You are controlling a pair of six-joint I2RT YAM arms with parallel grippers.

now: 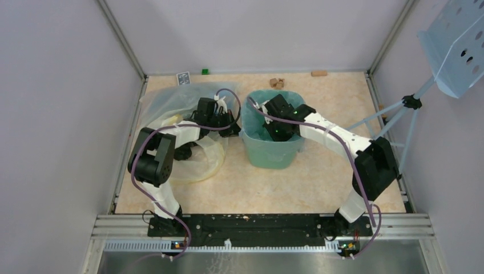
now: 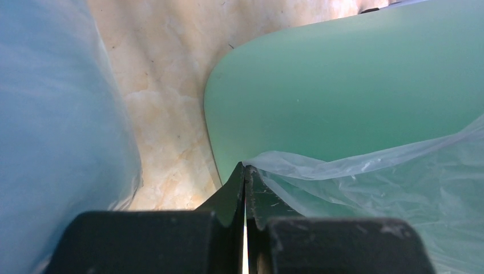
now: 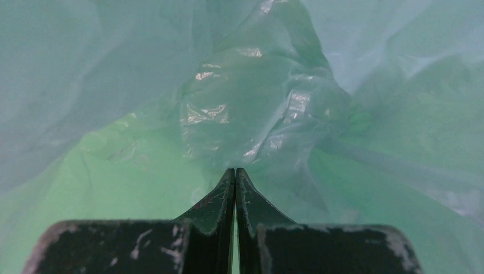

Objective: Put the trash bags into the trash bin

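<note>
Both jaw pairs sit pressed together: my left gripper [image 2: 245, 171] pinches the bag [image 2: 388, 200] just outside the bin [image 2: 342, 85], my right gripper [image 3: 235, 174] is inside it, bag bunched straight ahead.

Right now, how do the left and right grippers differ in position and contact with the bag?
Position: the left gripper is outside the trash bin, beside its wall; the right gripper reaches down inside it. Contact: the left gripper seems to pinch the edge of the trash bag; the right gripper only faces bunched film. Both are shut.
</note>
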